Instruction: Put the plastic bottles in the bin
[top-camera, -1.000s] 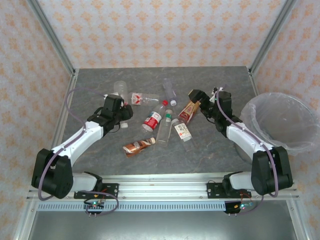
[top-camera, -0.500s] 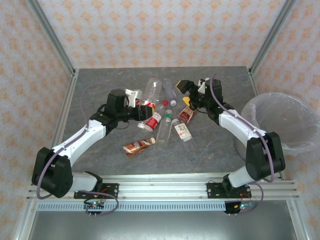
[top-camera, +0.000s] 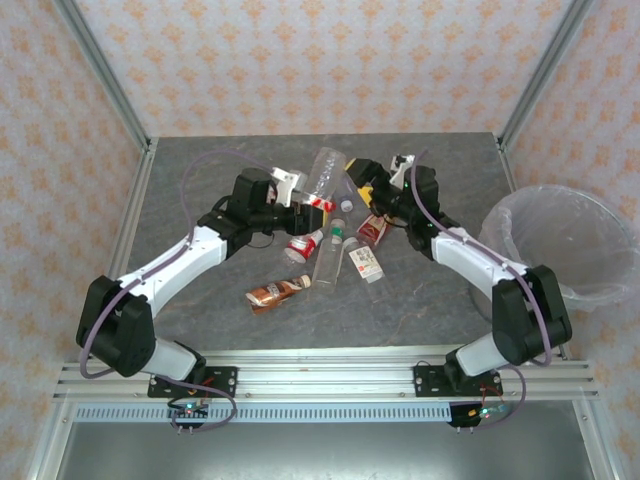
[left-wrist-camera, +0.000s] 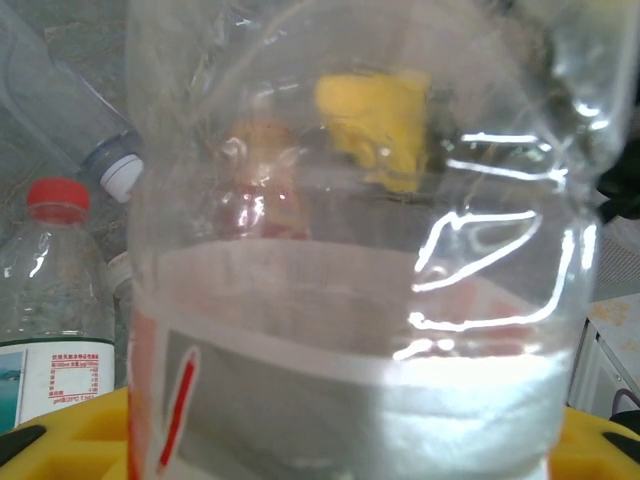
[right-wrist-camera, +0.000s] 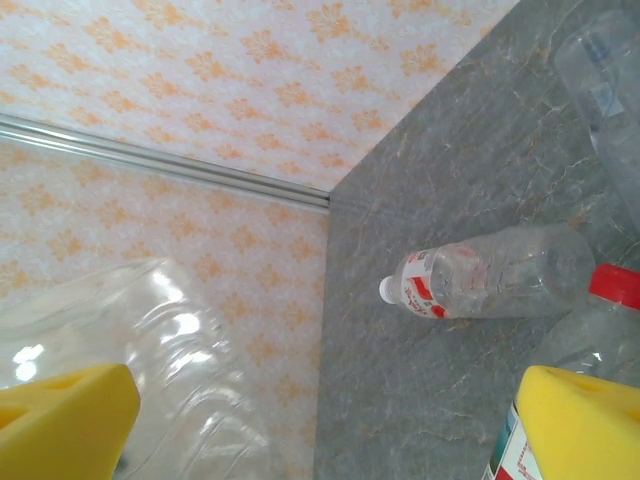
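Left gripper (top-camera: 305, 192) is clenched on the labelled end of a clear ribbed plastic bottle (top-camera: 326, 172), raised over the grey table's (top-camera: 200, 300) far middle, long axis tilting toward the far edge. Right gripper (top-camera: 362, 185) — jaws spread wide — sits just right of it, nearer the round translucent bin (top-camera: 590, 285) by the right edge — a handover seems next

- A robot test cell in a lab, not a home
- Cream, orange-patterned wall panels (top-camera: 320, 60) in silver aluminium frame posts (top-camera: 103, 70) beyond the jaws
- Grey marble-look tabletop (top-camera: 440, 290) beneath the jaws
- Slotted aluminium mounting rail (top-camera: 330, 368)
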